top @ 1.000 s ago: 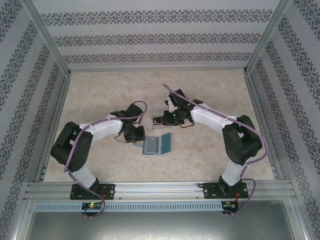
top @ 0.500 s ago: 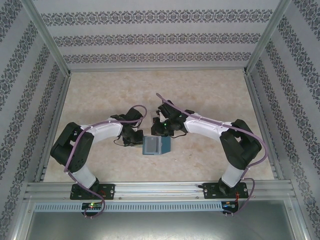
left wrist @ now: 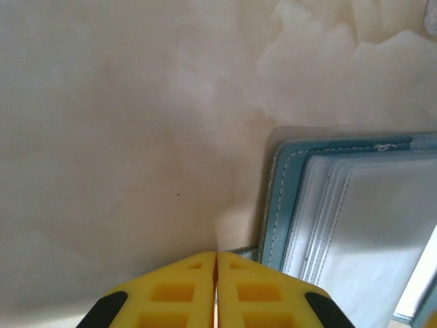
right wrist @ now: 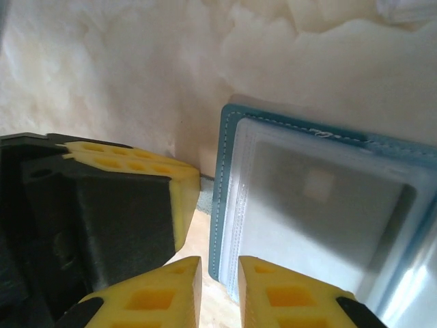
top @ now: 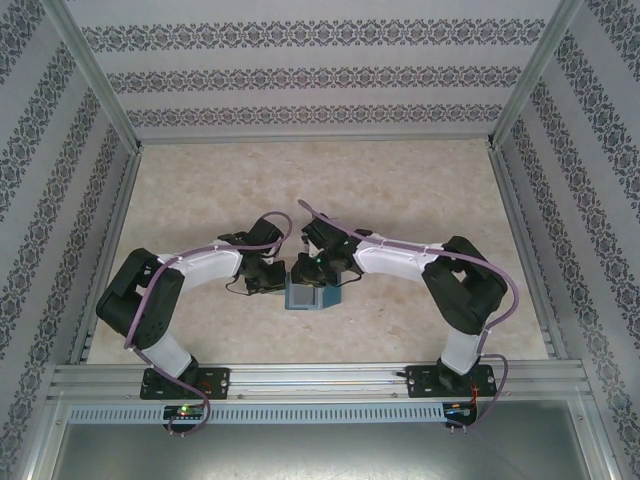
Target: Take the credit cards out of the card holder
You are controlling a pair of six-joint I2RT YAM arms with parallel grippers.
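The teal card holder (top: 308,297) lies open on the table between the two grippers. Its clear sleeves (right wrist: 321,205) face up over a grey inner face. The credit cards are hidden. My left gripper (top: 275,280) is shut, its yellow tips (left wrist: 216,263) down on the table at the holder's left edge (left wrist: 280,198). The small side tab (left wrist: 247,253) runs under one finger (right wrist: 181,198); I cannot tell if it is pinched. My right gripper (top: 312,270) hovers over the holder's near-left corner. Its jaws (right wrist: 218,273) stand a little apart over the teal edge and hold nothing.
The marbled beige tabletop (top: 420,190) is walled by patterned panels on three sides, with a metal rail (top: 320,378) along the near edge. Both arms crowd the middle of the table, their wrists nearly touching above the holder.
The right arm has swung from behind the holder toward me and now sits over it, its jaws slightly wider. The holder still lies open. The left jaws have closed fully.
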